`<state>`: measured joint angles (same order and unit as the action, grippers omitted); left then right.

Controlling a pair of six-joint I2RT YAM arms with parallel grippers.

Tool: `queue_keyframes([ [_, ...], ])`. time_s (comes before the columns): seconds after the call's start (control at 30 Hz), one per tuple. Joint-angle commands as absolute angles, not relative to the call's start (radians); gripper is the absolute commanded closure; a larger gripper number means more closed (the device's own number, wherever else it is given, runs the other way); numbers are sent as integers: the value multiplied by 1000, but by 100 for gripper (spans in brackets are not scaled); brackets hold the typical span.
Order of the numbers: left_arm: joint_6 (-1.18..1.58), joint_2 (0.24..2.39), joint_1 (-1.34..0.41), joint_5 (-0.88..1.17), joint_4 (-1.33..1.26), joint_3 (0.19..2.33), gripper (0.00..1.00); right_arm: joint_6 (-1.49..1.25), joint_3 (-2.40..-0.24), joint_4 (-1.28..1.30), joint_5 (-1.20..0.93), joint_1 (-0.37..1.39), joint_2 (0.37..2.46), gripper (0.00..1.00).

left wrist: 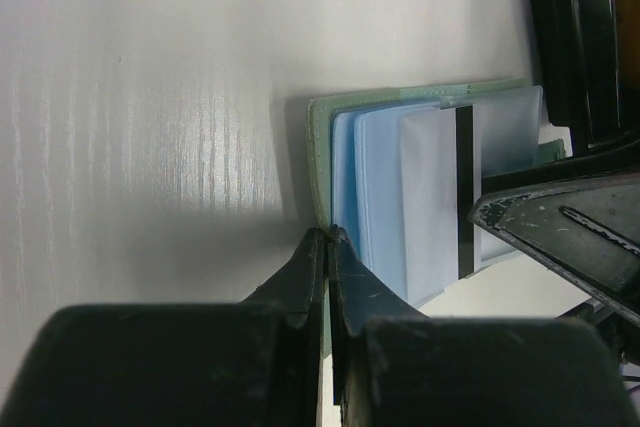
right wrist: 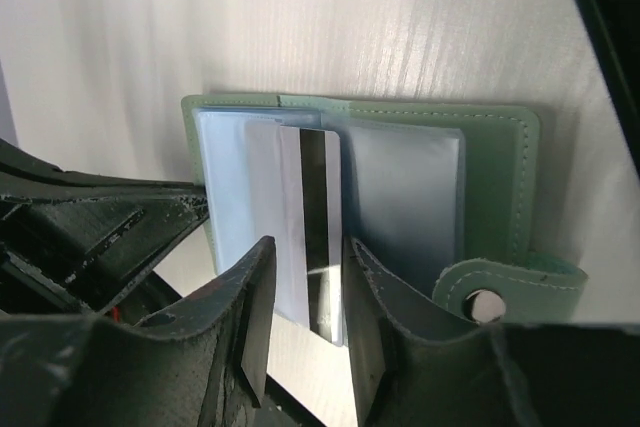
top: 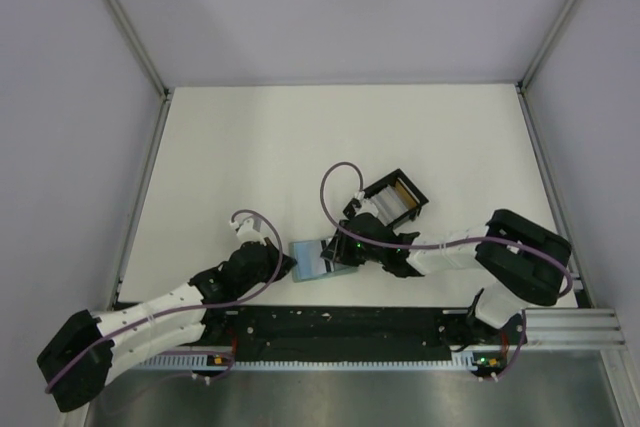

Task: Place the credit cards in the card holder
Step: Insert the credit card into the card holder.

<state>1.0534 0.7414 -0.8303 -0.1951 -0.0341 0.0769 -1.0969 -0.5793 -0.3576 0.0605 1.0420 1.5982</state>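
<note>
So from the overhead cam, both arms reach in toward the middle of the white table [top: 250, 147] and meet over the card holder [top: 312, 259], which lies open near the front edge. The left claw [top: 284, 266] is at its left side and the right claw [top: 345, 247] at its right. Just behind the right claw sits a black box [top: 395, 199] with compartments and something yellow-orange inside. On the left wrist cam, the left claw [left wrist: 328, 239] is clenched tight on the edge of the sage-green card holder [left wrist: 320, 147], its fingers pressed together with no gap. A pale credit card [left wrist: 432, 197] with a dark stripe lies on the blue-grey sleeves [left wrist: 375, 187], and a finger of the right claw overlaps its far end. On the right wrist cam, the card holder [right wrist: 500, 167] is spread flat with its snap tab [right wrist: 487, 302] toward the lower right. The credit card [right wrist: 300, 217] sits partway into the left half, sticking out toward the right. The right claw [right wrist: 308, 292] has its fingers apart on either side of the card, but honestly I can't tell if it's actually pinching the card or just straddling it.
</note>
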Motion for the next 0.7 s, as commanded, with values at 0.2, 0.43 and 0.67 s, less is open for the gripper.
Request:
queue_keyframes([
  [0.2,1037,742,-831,-213,-17,80,100,-930,-695,-143,78,1054,1581,65],
  [0.43,1032,742,-831,-210,-29,83,100,-917,-761,-164,12,1078,1655,65],
  [0.67,1025,746,-831,-206,-43,87,100,-887,-811,-173,3,1104,1680,66],
])
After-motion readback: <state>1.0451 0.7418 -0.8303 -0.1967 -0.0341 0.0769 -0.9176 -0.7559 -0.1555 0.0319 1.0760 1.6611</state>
